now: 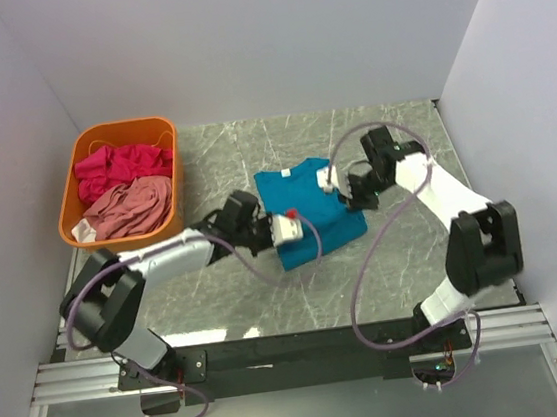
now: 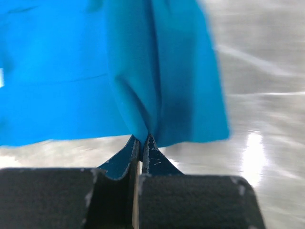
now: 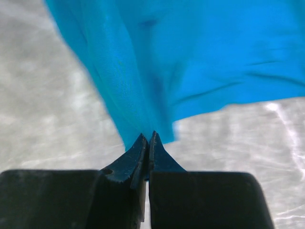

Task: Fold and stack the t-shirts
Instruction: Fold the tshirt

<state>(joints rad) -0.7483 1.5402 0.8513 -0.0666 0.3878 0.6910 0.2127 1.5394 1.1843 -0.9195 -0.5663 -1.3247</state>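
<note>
A teal-blue t-shirt, partly folded, lies in the middle of the table. My left gripper is at the shirt's near-left edge, shut on a pinch of the fabric. In the left wrist view the cloth rises in a bunched fold from the closed tips. My right gripper is at the shirt's right edge. Its tips are also shut on a gathered fold of the same shirt. A magenta-pink t-shirt and a dusty salmon-pink t-shirt lie crumpled in the basket.
The orange plastic basket stands at the back left against the wall. The grey marbled tabletop is closed in by white walls on the left, back and right. Purple cables loop from both arms over the table.
</note>
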